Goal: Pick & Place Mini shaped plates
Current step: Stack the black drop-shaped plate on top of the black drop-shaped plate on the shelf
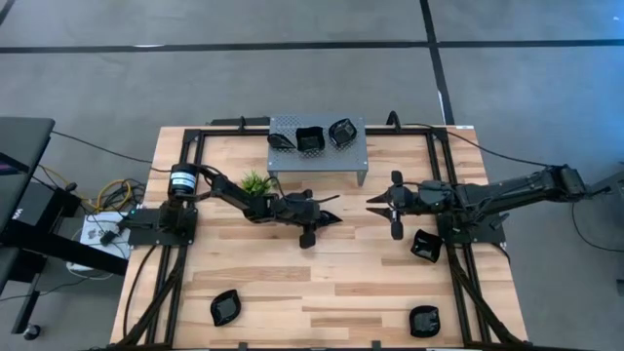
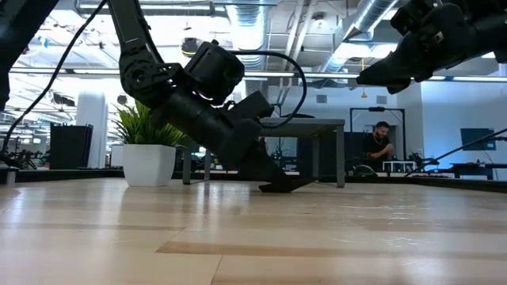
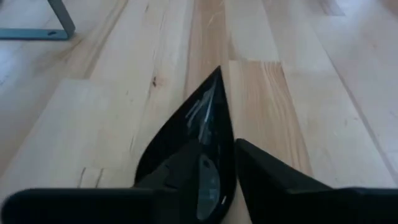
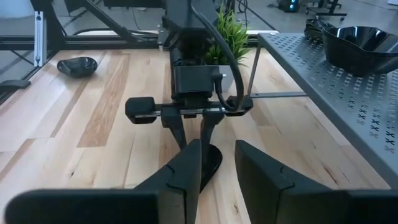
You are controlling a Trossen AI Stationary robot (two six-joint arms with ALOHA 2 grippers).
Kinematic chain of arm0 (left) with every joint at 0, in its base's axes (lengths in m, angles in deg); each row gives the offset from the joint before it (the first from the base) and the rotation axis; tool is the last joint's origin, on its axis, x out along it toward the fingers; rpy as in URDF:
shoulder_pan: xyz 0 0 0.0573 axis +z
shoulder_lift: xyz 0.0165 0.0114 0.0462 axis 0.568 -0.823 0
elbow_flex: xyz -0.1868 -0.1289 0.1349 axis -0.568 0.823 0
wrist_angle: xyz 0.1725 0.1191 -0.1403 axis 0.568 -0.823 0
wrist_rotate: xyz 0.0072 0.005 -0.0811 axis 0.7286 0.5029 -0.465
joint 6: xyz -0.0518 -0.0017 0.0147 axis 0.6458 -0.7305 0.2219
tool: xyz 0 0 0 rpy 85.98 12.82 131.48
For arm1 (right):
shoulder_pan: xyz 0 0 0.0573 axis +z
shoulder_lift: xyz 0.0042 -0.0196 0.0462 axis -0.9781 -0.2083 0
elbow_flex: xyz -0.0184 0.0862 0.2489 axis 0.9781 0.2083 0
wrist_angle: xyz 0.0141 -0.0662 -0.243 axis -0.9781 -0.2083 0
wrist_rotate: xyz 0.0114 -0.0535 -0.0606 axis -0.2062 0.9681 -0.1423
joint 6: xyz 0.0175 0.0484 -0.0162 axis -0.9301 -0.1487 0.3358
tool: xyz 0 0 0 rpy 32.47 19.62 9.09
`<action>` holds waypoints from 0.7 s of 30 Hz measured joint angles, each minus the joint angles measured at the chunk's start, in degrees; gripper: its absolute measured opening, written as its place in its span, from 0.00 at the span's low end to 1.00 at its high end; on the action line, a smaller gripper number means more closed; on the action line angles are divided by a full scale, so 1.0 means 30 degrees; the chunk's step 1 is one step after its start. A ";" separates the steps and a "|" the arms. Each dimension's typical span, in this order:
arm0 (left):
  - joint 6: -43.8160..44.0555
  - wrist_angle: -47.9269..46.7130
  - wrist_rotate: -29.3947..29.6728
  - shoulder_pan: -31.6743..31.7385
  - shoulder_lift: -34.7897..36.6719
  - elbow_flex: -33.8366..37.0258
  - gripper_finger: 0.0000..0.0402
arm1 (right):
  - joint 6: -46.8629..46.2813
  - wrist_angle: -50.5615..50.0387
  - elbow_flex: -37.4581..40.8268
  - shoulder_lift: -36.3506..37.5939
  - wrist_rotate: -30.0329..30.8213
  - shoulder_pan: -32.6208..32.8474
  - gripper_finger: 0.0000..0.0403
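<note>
Grey floor [image 1: 292, 78] surrounds the table; beyond, bright ceiling lights and exposed ducts [image 2: 372, 24], a seated person [image 2: 380, 146].

Bright, even overhead light on my feeds; ceiling lights [image 2: 261, 73] glare a bit, and my left wrist view looks soft.

Overhead, table-level, two wrist views (close)

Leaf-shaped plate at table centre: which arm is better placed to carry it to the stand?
Left. The left gripper is closing on the leaf-shaped plate, its tip touching the table; the right gripper hovers empty.
</note>
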 joint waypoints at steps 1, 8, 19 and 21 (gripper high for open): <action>-0.0001 0.0000 -0.0007 -0.0001 0.0000 0.0000 0.22 | -0.0006 0.0005 0.0000 0.0000 0.0007 0.0000 0.23; -0.0052 -0.0095 -0.0198 0.0007 0.0007 -0.0003 0.02 | -0.0006 0.0035 0.0000 -0.0007 0.0000 0.0000 0.23; -0.0574 -0.5213 -0.0705 -0.0871 0.5865 -0.0007 0.02 | -0.0001 0.0052 0.0000 -0.0015 0.0007 -0.0004 0.23; -0.1833 -0.6717 0.0191 -0.1302 0.7783 -0.0007 0.01 | 0.0001 0.0050 0.0000 -0.0015 0.0000 0.0000 0.23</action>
